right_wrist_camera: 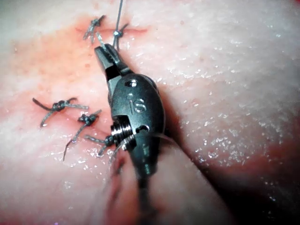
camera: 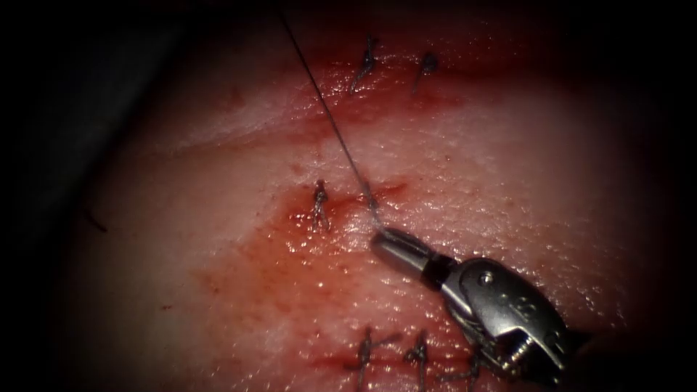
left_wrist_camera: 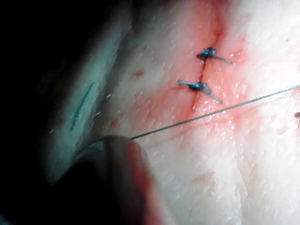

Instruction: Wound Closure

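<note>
My right tool [camera: 379, 236] comes in from the lower right, and its jaws are shut on the thread [camera: 334, 123] right at the tissue [camera: 508, 167]. It is just right of a tied stitch [camera: 319, 199] on the red cut line. From there the thread runs taut up and to the left. In the right wrist view the right tool [right_wrist_camera: 101, 49] sits beside a small knot on the thread [right_wrist_camera: 119, 14]. In the left wrist view the taut thread [left_wrist_camera: 215, 111] ends at the dark, blurred tip of my left tool [left_wrist_camera: 127, 140], which holds it.
Two tied stitches [camera: 367, 62] with cut ends lie at the far side, and several more [camera: 365, 352] lie near the front, beside the right tool's wrist. Red fluid [camera: 290, 239] wets the tissue around the middle stitch. Two knots [left_wrist_camera: 201, 85] cross a cut in the left wrist view.
</note>
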Controlling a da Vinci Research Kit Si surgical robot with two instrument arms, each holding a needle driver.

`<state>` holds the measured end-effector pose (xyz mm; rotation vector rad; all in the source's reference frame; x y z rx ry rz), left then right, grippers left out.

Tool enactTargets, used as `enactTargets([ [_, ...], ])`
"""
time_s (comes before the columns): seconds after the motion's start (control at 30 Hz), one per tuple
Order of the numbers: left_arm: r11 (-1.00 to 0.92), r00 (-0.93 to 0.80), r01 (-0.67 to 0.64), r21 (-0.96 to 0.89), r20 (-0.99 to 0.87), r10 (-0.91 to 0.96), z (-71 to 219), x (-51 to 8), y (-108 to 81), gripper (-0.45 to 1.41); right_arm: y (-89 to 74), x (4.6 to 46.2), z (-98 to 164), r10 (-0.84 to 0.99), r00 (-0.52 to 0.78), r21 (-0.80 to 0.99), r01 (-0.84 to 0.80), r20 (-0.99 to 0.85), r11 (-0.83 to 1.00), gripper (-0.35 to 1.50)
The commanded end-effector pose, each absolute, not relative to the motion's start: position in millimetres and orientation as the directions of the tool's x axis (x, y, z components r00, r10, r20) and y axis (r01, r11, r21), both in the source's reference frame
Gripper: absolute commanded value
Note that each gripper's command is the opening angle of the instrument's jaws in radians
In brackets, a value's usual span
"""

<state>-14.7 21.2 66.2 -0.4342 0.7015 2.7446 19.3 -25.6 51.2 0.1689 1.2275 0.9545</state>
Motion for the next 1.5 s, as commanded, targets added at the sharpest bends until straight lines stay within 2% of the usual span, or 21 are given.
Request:
enactTargets([
  [0.03, -0.845, -0.912, -0.338, 0.415, -0.365, 0.186, 66.0, -15.5, 21.3, -0.45, -25.6, 20.2, 52.2, 0.682, 0.01, 0.583, -0.509, -0.731, 0.633, 0.22],
  [0.13, -0.837, -0.902, -0.355, 0.417, -0.387, 0.19, 64.2, -16.0, 20.5, -0.45, -24.6, 20.1, 52.0, 0.669, -0.002, 0.568, -0.529, -0.743, 0.63, 0.93],
  [0.2, -0.831, -0.898, -0.359, 0.424, -0.399, 0.185, 62.5, -16.4, 20.0, -0.45, -23.9, 20.0, 51.5, 0.661, -0.027, 0.567, -0.54, -0.75, 0.621, 1.22],
  [0.3, -0.818, -0.89, -0.375, 0.437, -0.416, 0.185, 59.7, -17.0, 19.3, -0.45, -22.9, 19.8, 50.6, 0.65, -0.055, 0.57, -0.54, -0.758, 0.619, 1.32],
  [0.47, -0.79, -0.875, -0.399, 0.466, -0.45, 0.177, 54.1, -18.1, 18.4, -0.45, -21.5, 19.1, 48.9, 0.654, -0.086, 0.589, -0.534, -0.751, 0.606, 1.25],
  [0.63, -0.76, -0.868, -0.415, 0.499, -0.469, 0.166, 48.0, -18.9, 17.6, -0.45, -19.7, 17.8, 47.4, 0.662, -0.111, 0.609, -0.526, -0.741, 0.594, 0.98],
  [0.83, -0.752, -0.867, -0.412, 0.515, -0.476, 0.149, 42.7, -20.1, 15.8, -0.45, -15.9, 16.9, 46.3, 0.68, -0.135, 0.626, -0.548, -0.721, 0.555, 0.79],
  [1.0, -0.741, -0.864, -0.415, 0.527, -0.485, 0.139, 40.0, -20.9, 14.2, -0.45, -12.8, 17.7, 47.3, 0.701, -0.12, 0.627, -0.569, -0.703, 0.531, 0.83],
  [1.23, -0.729, -0.859, -0.414, 0.545, -0.498, 0.117, 37.1, -21.7, 13.2, -0.45, -10.6, 19.5, 50.2, 0.746, -0.011, 0.607, -0.588, -0.666, 0.534, 0.84],
  [1.5, -0.724, -0.861, -0.409, 0.556, -0.498, 0.104, 35.5, -22.2, 12.4, -0.45, -8.6, 21.3, 52.6, 0.755, -0.014, 0.607, -0.605, -0.656, 0.515, 0.84],
])
